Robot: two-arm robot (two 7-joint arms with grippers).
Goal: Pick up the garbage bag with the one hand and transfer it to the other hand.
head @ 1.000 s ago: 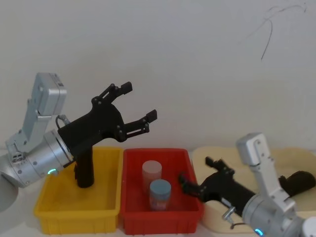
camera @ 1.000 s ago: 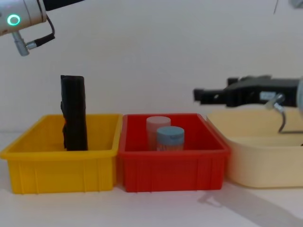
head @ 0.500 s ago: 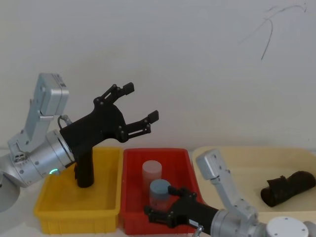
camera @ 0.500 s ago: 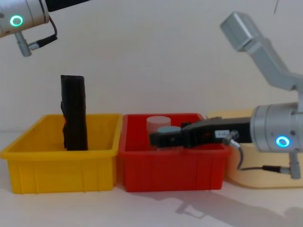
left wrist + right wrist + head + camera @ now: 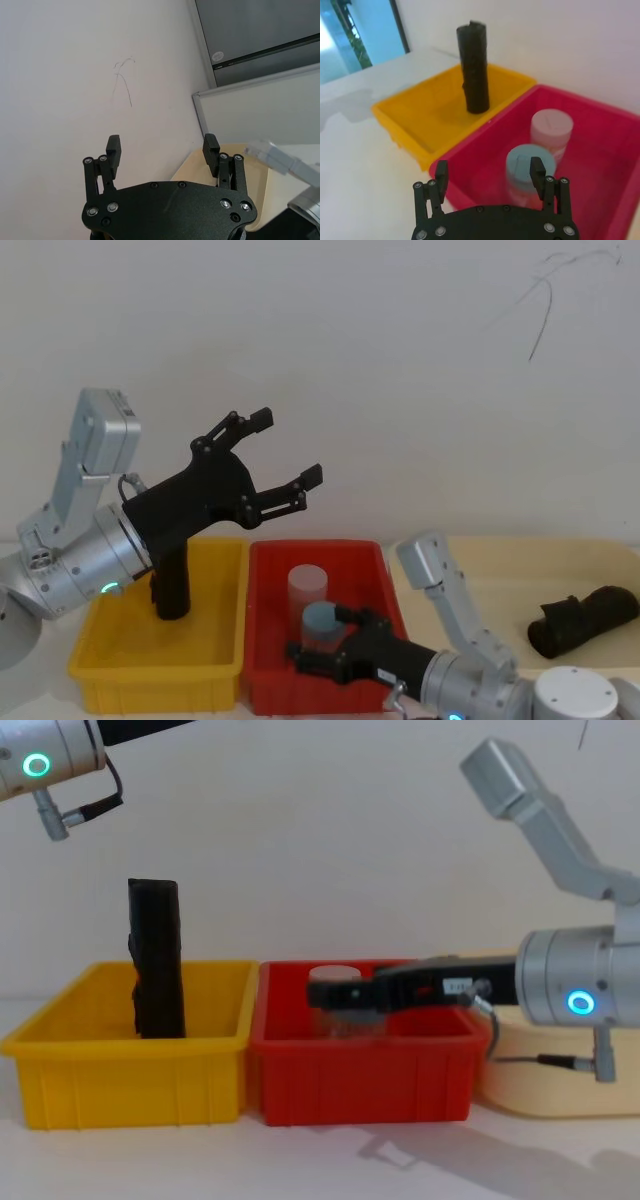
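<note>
The garbage bag (image 5: 170,590) (image 5: 157,960) (image 5: 474,70) is a tall black roll standing upright in the yellow bin (image 5: 150,675), its top well above the rim. My left gripper (image 5: 283,447) (image 5: 162,147) hangs open and empty in the air above the yellow and red bins. My right gripper (image 5: 328,640) (image 5: 489,172) (image 5: 325,992) reaches low over the red bin (image 5: 360,1070), open and empty. It points toward the roll, with a blue-capped jar (image 5: 322,622) (image 5: 527,162) just ahead of its fingers.
A pale pink jar (image 5: 307,585) (image 5: 551,127) stands behind the blue-capped one in the red bin. At the right is a beige tray (image 5: 480,560) with another black roll (image 5: 585,620) lying in it. A white wall is close behind.
My right arm has swung left from above the beige tray to over the red bin, edging a little farther left in the last half second. The left arm has barely moved.
</note>
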